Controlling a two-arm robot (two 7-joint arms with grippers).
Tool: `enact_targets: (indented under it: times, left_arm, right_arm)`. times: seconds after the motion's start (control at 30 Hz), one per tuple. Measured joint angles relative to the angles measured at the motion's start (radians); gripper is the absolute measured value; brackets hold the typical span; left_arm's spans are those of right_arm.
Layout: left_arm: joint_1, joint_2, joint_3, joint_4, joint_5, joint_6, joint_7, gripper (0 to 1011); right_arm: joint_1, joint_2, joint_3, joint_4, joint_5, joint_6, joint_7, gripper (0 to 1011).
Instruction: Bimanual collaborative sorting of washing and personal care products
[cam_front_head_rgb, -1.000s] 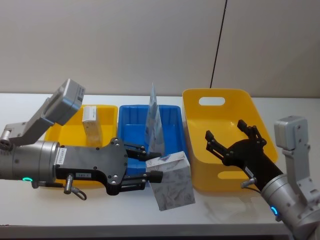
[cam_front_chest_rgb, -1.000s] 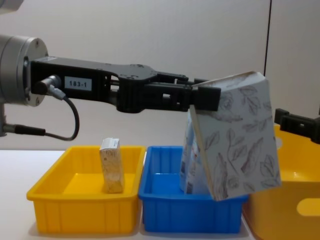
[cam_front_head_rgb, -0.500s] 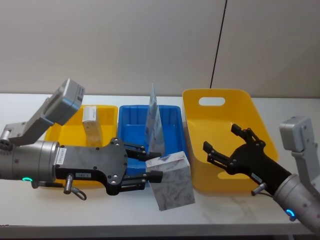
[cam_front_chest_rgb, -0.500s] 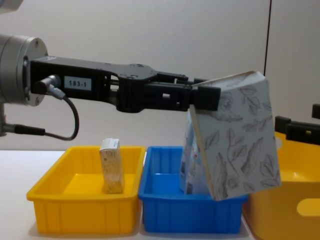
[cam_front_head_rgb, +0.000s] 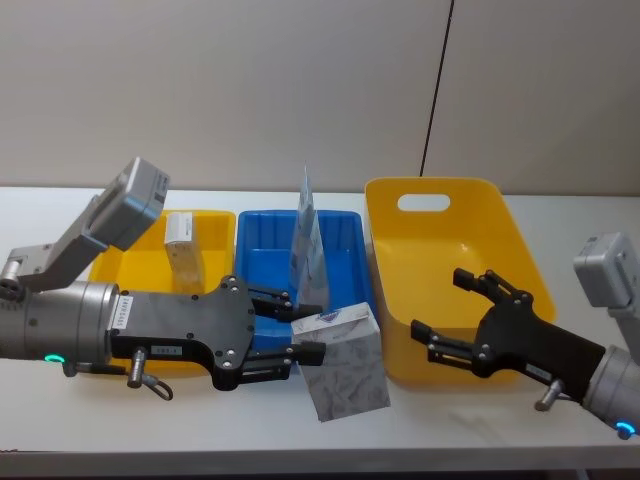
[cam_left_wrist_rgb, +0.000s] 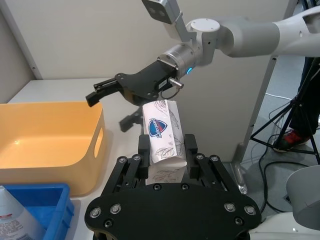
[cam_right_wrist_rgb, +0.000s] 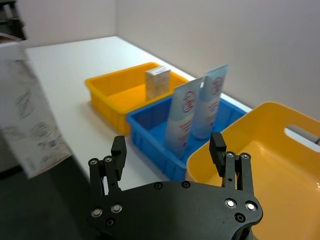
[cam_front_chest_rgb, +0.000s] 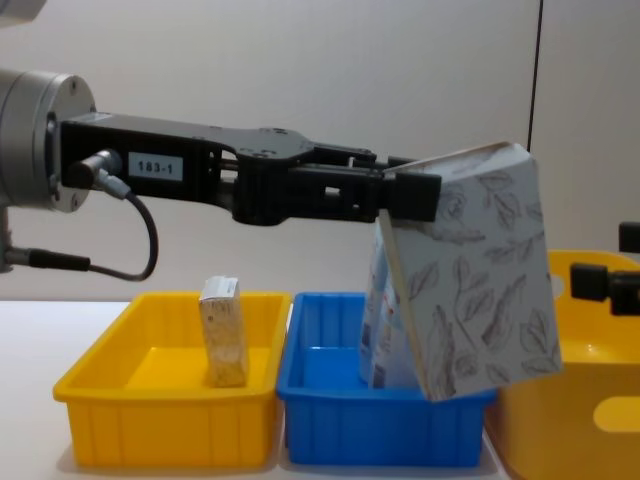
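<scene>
My left gripper is shut on a whitish carton with grey leaf print. It holds the carton tilted in the air before the blue tray, as the chest view and left wrist view show. My right gripper stands open over the front wall of the yellow basket, to the right of the carton and apart from it. Its fingers have nothing between them. A smaller carton stands in the yellow tray. Two pale-blue pouches stand upright in the blue tray.
Three containers stand in a row on the white table: a yellow tray on the left, a blue tray in the middle and a tall yellow basket with handle slots on the right. A wall stands close behind them.
My right gripper has drawn back level and turned, staying open. The left gripper and its carton have not moved.
</scene>
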Motion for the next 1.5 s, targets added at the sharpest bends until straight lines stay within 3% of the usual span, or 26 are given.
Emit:
enact_targets:
  times: [0.4, 0.77, 1.0, 1.5]
  left_arm:
    - [0.0, 0.0, 0.0, 0.0, 0.0, 0.0, 0.0, 378]
    - [0.0, 0.0, 0.0, 0.0, 0.0, 0.0, 0.0, 378]
    - [0.0, 0.0, 0.0, 0.0, 0.0, 0.0, 0.0, 378]
    - [0.0, 0.0, 0.0, 0.0, 0.0, 0.0, 0.0, 378]
  right_arm:
    - [0.046, 0.131, -0.021, 0.005, 0.047, 0.022, 0.202, 1000]
    - [0.092, 0.209, -0.052, 0.006, 0.079, 0.036, 0.36, 1000]
    - [0.112, 0.224, -0.07, 0.0, 0.095, 0.039, 0.406, 1000]
    - [0.148, 0.21, -0.115, -0.002, 0.1, 0.04, 0.421, 1000]
